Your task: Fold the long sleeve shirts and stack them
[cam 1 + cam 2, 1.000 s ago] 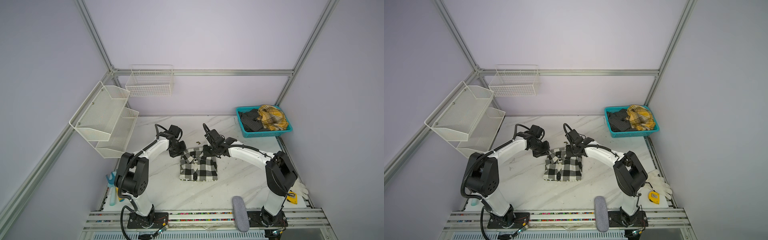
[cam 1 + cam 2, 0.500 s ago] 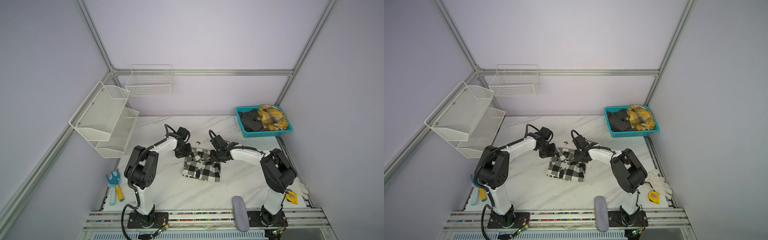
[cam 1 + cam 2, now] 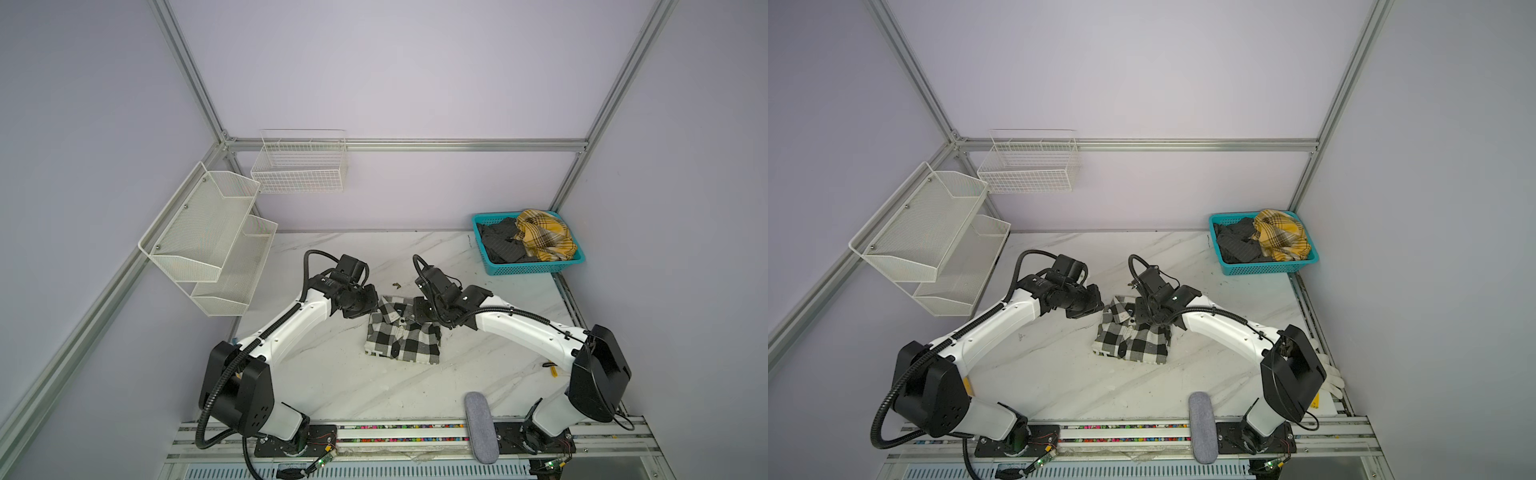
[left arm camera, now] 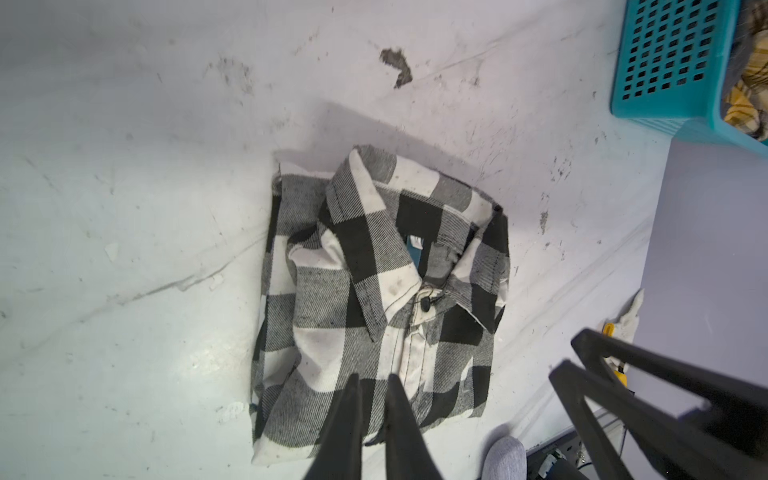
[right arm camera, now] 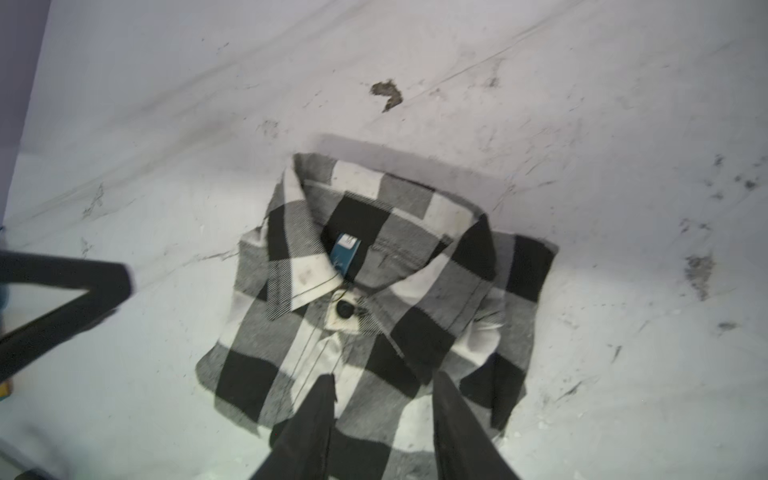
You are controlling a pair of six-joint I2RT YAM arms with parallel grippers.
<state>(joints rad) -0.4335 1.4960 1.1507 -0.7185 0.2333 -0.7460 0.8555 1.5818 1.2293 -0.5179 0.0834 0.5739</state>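
White marble tabletop [image 3: 332,382], lilac walls. Left pincer [image 4: 372,388] nearly closed, empty, above the checked shirt [image 3: 402,336]. Shirt lies mid-tabletop, folded square, collar up. Right pincer [image 5: 384,384] partly open, empty, over it. Basket [image 3: 536,269] at far right holds yellow and grey shirts. Judgement: fold done, cloth released; next, lower both arms and adjust the same shirt.

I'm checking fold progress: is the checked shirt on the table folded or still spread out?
Folded. The checked shirt lies as a compact rectangle, collar on top and buttoned, no sleeves showing.
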